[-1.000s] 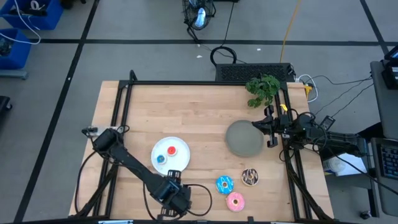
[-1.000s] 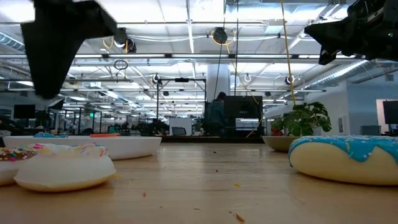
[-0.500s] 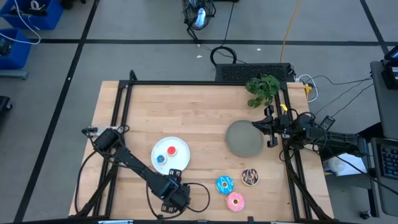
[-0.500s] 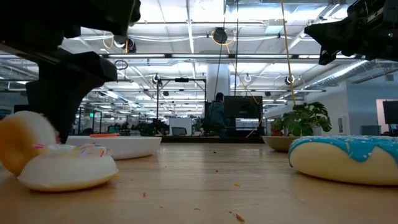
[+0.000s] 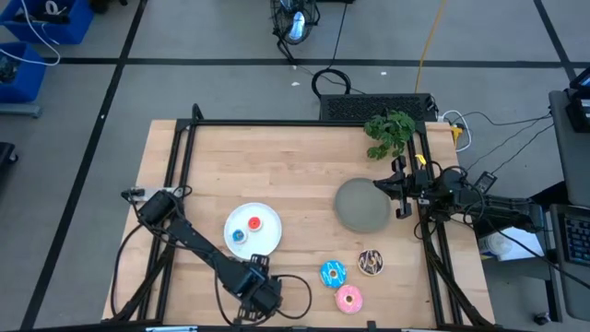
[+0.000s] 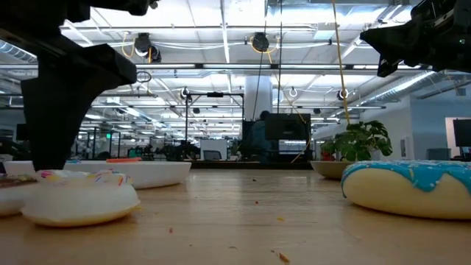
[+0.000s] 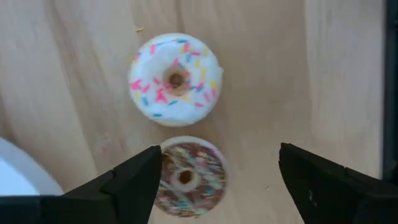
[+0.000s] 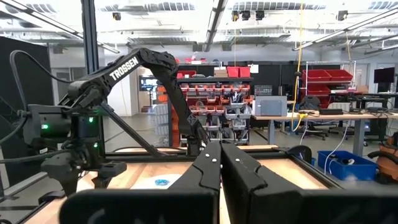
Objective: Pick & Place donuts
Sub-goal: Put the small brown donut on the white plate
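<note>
Surface [image 5: 277,166] of pale wood carries every item, with the dark frame rails along its edges. Left arm reaches across the near left part of the surface, and the left pincer [image 5: 259,291] hangs close to the near edge, a little left of its middle; in the left wrist view its two fingers [image 7: 124,186] stand wide apart with a small brown sprinkled donut partly between them. Right arm waits at the right edge, and the right pincer [image 5: 402,187] sits beside the grey plate [image 5: 361,205]; the right wrist view shows its fingers pressed together, holding nothing.

Grey plate lies toward the right edge, about midway between far and near edges. White plate [image 5: 264,238] lies left of centre, nearer the near edge, and holds the small red donut [image 5: 254,222] and the small blue donut [image 5: 239,236], side by side.

Three larger donuts lie on bare wood near the near edge, right of centre: the blue-iced donut [image 5: 333,273], the chocolate donut [image 5: 371,262] just to its right, and the pink-iced donut [image 5: 348,298] closest to the near edge.

Under the left pincer, the left wrist view shows a small whitish sprinkled donut [image 7: 175,79] on the wood, close beside the small brown sprinkled donut [image 7: 188,177].
</note>
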You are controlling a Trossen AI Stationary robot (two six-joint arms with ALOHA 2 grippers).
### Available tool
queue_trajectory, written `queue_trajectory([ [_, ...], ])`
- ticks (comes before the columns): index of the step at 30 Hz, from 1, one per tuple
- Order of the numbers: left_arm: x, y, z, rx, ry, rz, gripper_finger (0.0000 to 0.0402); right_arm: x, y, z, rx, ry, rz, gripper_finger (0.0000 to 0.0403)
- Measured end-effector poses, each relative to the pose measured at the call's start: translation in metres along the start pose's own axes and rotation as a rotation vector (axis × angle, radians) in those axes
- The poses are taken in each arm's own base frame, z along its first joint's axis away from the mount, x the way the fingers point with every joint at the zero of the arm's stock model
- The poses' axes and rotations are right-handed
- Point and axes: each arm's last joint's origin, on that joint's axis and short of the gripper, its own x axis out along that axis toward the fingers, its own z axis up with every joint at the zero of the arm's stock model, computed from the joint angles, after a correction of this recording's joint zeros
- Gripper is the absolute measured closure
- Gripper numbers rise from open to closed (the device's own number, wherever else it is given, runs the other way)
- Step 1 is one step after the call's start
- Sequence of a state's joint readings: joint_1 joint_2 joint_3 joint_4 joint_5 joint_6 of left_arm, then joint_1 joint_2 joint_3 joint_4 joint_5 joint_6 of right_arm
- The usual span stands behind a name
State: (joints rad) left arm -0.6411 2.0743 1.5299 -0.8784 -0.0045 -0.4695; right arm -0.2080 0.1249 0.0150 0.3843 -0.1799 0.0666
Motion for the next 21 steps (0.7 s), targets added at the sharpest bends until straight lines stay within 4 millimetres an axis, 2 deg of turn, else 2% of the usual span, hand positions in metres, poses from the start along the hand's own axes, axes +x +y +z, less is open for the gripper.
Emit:
queue_trajectory([
  [9,0.0,0.004,-0.005,0.037,0.051,0.05,0.0082,0.0,0.0,0.0,0.0,0.0,0.0,0.0403],
  [21,0.011,0.009,-0.011,0.008,0.071,0.048,0.0082,0.0,0.0,0.0,0.0,0.0,0.0,0.0403],
])
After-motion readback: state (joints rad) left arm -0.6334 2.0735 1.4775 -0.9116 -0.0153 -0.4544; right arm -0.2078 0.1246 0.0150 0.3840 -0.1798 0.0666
